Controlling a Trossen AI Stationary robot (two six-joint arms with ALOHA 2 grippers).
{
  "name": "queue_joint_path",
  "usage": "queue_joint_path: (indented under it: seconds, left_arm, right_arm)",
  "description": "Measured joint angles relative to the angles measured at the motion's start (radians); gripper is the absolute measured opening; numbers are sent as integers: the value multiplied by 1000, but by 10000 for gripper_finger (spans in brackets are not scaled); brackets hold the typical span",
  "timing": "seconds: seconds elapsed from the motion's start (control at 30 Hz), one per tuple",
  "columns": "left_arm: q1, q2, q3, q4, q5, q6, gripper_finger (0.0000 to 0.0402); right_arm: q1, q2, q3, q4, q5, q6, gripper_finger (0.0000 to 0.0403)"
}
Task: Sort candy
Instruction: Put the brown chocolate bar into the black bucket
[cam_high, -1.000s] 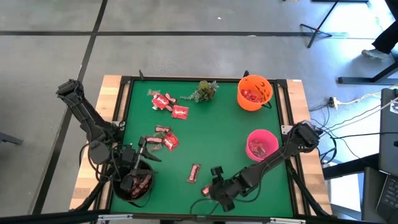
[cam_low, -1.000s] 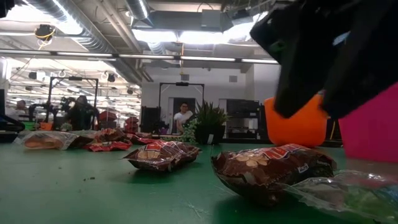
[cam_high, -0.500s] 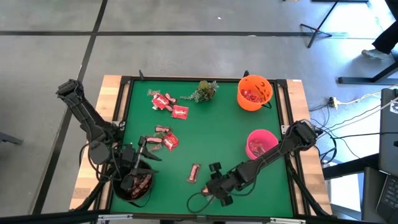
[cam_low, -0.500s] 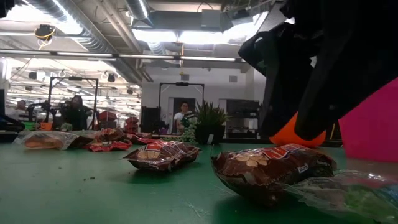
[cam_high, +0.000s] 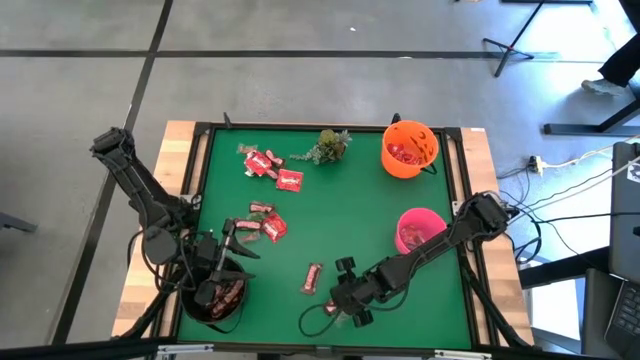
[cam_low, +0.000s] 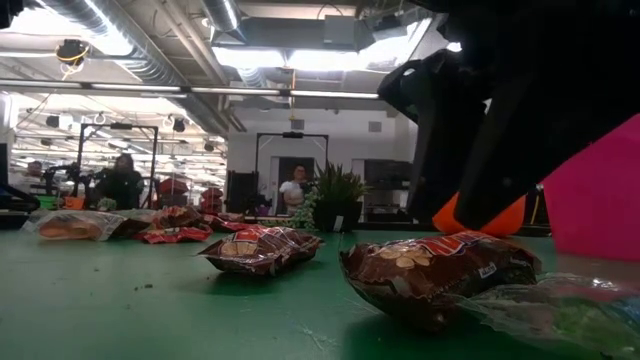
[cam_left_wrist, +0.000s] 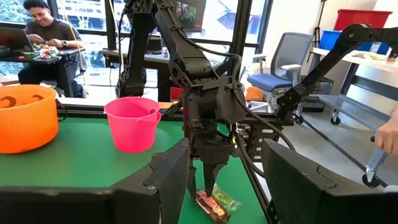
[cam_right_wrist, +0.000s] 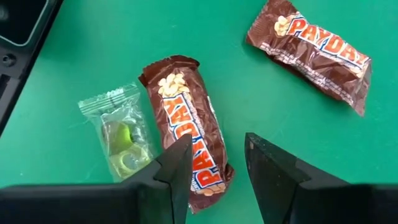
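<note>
The candy lies scattered on the green table: red packets (cam_high: 264, 164) at the far left, more packets (cam_high: 268, 227) at mid-left, and a brown bar (cam_high: 312, 277) near the front. My right gripper (cam_right_wrist: 214, 163) hangs open, pointing down over a brown PayDay bar (cam_right_wrist: 186, 127); its fingers stand on either side of the bar's near end, just above it. A clear-wrapped green sweet (cam_right_wrist: 121, 134) lies beside that bar, and a second PayDay bar (cam_right_wrist: 314, 46) lies farther off. My left gripper (cam_left_wrist: 227, 171) is open with nothing in it, level above the black bowl (cam_high: 238, 305).
An orange bowl (cam_high: 409, 148) with red candy stands at the far right, and a pink bowl (cam_high: 420, 232) at mid-right. A green plant sprig (cam_high: 328, 146) lies at the far edge. The black bowl holds dark candy. Bare green table lies in the middle.
My right gripper has moved a little toward the table's far edge and slightly down over the PayDay bar, staying open. The candy has not moved.
</note>
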Motion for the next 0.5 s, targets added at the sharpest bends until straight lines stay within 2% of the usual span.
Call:
queue_joint_path:
  seconds: [0.5]
  left_arm:
    - [0, 0, 0, -33, 0, -9, 188]
  right_arm:
    - [-18, 42, 2, 5, -16, 26, 143]
